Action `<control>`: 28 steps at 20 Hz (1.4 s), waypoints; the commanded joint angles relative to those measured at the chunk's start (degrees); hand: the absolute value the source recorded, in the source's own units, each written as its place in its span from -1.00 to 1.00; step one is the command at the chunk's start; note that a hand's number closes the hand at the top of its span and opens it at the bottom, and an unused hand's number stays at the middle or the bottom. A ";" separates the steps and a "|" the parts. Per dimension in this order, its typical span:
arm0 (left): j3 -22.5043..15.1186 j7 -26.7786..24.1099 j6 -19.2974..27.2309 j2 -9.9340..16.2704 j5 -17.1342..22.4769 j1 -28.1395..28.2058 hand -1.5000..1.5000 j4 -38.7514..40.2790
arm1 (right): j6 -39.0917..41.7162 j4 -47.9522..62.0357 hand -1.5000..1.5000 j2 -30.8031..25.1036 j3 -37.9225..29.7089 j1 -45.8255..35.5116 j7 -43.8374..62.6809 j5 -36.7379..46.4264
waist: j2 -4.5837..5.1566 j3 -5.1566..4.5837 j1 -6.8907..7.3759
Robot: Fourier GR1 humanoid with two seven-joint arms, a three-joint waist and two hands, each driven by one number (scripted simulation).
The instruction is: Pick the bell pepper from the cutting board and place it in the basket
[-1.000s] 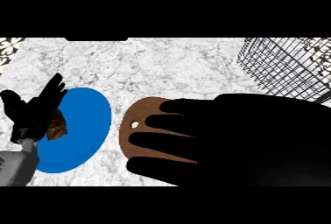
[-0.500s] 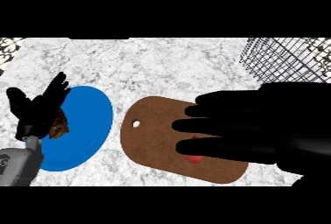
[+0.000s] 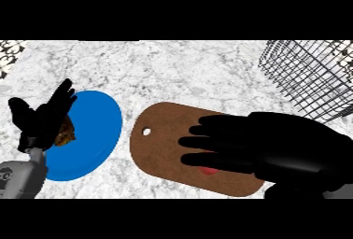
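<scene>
A brown cutting board (image 3: 165,144) with a small hole lies on the marble counter at the centre. My right hand (image 3: 276,147) hovers low over its right half, fingers stretched out to the left, open. Only a red sliver of the bell pepper (image 3: 208,171) shows under those fingers; the rest of it is hidden. The wire basket (image 3: 310,77) stands at the back right, beyond the board. My left hand (image 3: 43,116) rests open at the left edge with fingers up.
A blue plate (image 3: 93,135) lies left of the board, with a brown food item (image 3: 66,133) on it partly behind my left hand. A patterned object (image 3: 8,51) shows at the far left corner.
My right hand has drawn back to the right and lower, uncovering more of the board. A red bit of the pepper now shows under its fingers. The left hand stayed put.
</scene>
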 commanded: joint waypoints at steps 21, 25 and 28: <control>3.41 4.11 -1.42 -3.54 -5.06 0.30 0.00 -4.05 | -21.10 25.95 -1.00 7.96 13.55 6.23 -24.09 33.58 | -0.33 -0.09 -0.66; 5.25 1.40 -3.60 -3.96 -5.06 -0.04 0.00 0.35 | -17.38 26.38 -1.00 10.77 12.21 4.04 -24.25 34.15 | -0.34 -0.10 -0.73; 7.37 2.05 -6.09 -1.60 -3.57 -1.17 0.00 0.55 | -18.41 32.42 -1.00 8.95 9.99 1.89 -29.80 32.67 | -0.29 -0.10 -0.52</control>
